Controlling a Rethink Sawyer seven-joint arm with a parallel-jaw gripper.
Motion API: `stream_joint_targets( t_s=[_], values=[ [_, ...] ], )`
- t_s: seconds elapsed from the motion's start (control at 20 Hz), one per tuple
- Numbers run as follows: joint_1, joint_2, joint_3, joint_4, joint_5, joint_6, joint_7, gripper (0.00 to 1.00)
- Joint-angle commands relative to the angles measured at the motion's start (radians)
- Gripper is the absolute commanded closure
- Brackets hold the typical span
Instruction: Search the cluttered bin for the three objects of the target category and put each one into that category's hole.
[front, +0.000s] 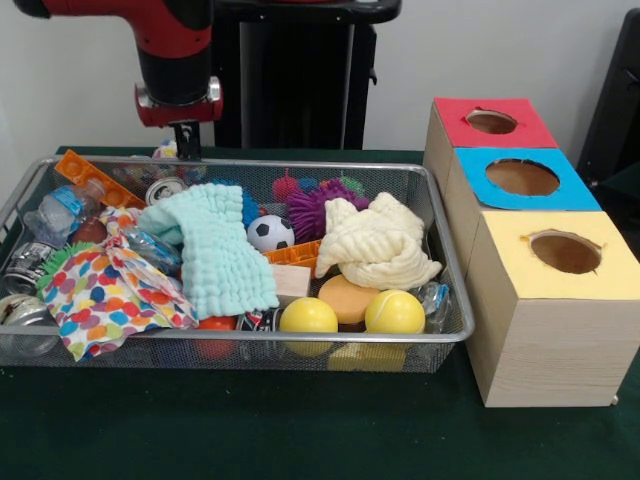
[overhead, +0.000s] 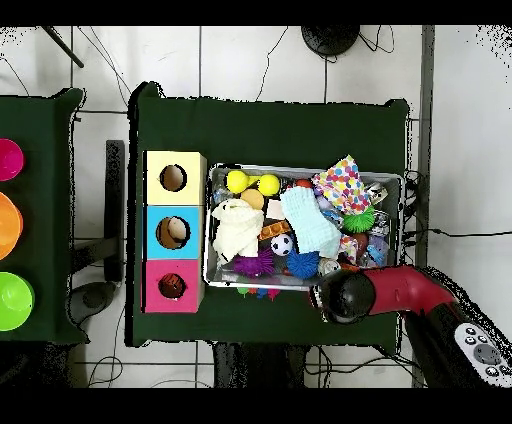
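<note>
The hand (front: 186, 140), grip unreadable, hangs just behind a wire bin (front: 452, 262) crammed with balls and cloths.

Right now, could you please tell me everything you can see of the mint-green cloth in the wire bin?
The mint-green waffle-textured cloth looks soft, like towelling. It lies crumpled and loosely folded, draped over clutter in the middle of the wire mesh bin. Its left edge overlaps the polka-dot fabric, and the small soccer ball sits right beside it.
</note>
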Motion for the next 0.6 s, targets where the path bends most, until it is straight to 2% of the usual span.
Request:
stream_joint_targets(
  t_s=[0.05,0.25,0.45,0.6],
  values=[
    [-0.017,-0.232,0.181,0.009,0.163,0.143,-0.244,1.00],
    [0.024,-0.332,0.177,0.077,0.228,0.177,-0.152,1.00],
    [0.074,-0.417,0.150,0.140,0.271,0.168,-0.076,1.00],
    [0.098,-0.446,0.131,0.175,0.296,0.143,-0.055,1.00]
  ],
)
